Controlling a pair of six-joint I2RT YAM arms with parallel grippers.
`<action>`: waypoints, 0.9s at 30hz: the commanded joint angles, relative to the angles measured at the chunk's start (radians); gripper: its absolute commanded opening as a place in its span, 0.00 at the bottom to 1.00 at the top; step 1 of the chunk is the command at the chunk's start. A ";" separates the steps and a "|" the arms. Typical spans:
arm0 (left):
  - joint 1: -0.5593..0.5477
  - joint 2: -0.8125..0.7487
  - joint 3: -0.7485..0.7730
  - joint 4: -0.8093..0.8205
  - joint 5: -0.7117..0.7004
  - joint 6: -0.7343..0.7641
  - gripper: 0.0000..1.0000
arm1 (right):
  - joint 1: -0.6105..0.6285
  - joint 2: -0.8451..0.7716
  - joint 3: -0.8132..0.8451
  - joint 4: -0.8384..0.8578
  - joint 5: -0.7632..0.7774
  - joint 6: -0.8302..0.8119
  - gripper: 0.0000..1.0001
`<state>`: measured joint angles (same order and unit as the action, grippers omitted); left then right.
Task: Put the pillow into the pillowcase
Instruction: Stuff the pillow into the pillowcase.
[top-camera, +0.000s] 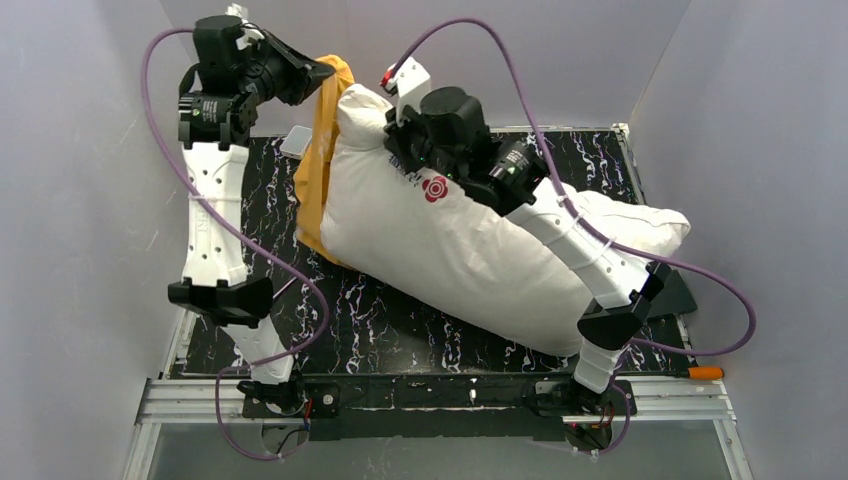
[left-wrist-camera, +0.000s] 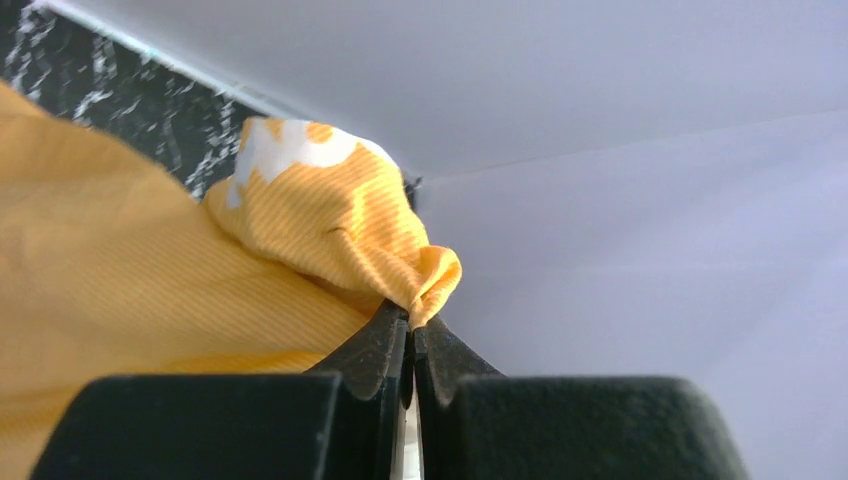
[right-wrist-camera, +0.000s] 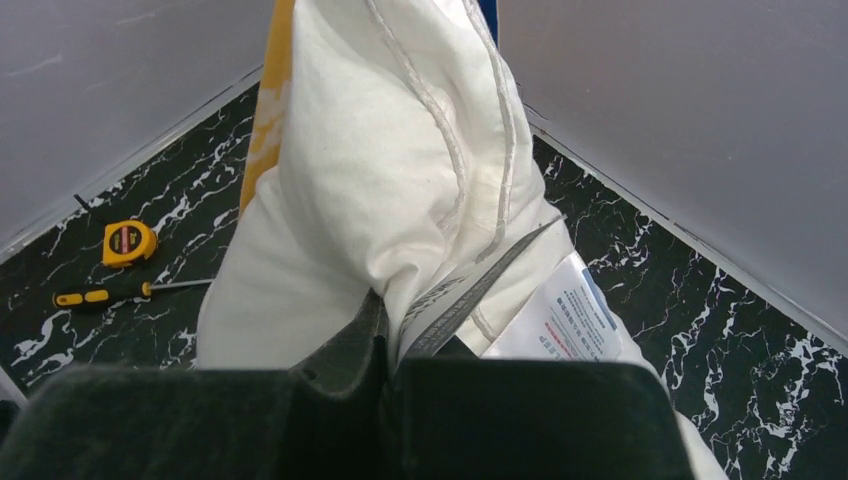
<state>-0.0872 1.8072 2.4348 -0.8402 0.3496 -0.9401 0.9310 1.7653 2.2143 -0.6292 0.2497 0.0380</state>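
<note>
The plump white pillow (top-camera: 450, 250) lies slantwise across the black marbled table (top-camera: 400, 330), its far corner raised. Orange-yellow pillowcase (top-camera: 318, 170) fabric hangs against that far left end; a sliver of blue (right-wrist-camera: 487, 10) shows behind the pillow's top. My left gripper (top-camera: 325, 72) is raised at the back left, shut on a bunched fold of the pillowcase (left-wrist-camera: 340, 220), pinched at the tips (left-wrist-camera: 410, 322). My right gripper (top-camera: 415, 150) is over the pillow's upper part, shut on a pinch of pillow fabric (right-wrist-camera: 392, 310) beside its printed label (right-wrist-camera: 570, 320).
Grey walls close in on the left, back and right. A yellow tape measure (right-wrist-camera: 128, 242) and a yellow-handled screwdriver (right-wrist-camera: 100, 295) lie on the table by a wall. An orange handle (top-camera: 705, 372) sits at the front right edge, a small pale object (top-camera: 297, 140) at back left.
</note>
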 joint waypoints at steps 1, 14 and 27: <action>0.006 -0.155 0.003 0.243 0.020 -0.148 0.00 | 0.043 -0.028 0.040 0.096 0.182 -0.090 0.01; 0.004 -0.341 -0.276 0.249 0.046 -0.132 0.00 | 0.042 -0.022 0.217 0.424 0.316 -0.280 0.01; -0.019 -0.292 -0.243 0.234 0.092 -0.199 0.00 | 0.043 0.002 0.103 0.480 0.107 -0.216 0.01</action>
<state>-0.0956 1.5238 2.1426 -0.6292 0.4019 -1.1107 0.9695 1.7889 2.3032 -0.4065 0.4706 -0.2142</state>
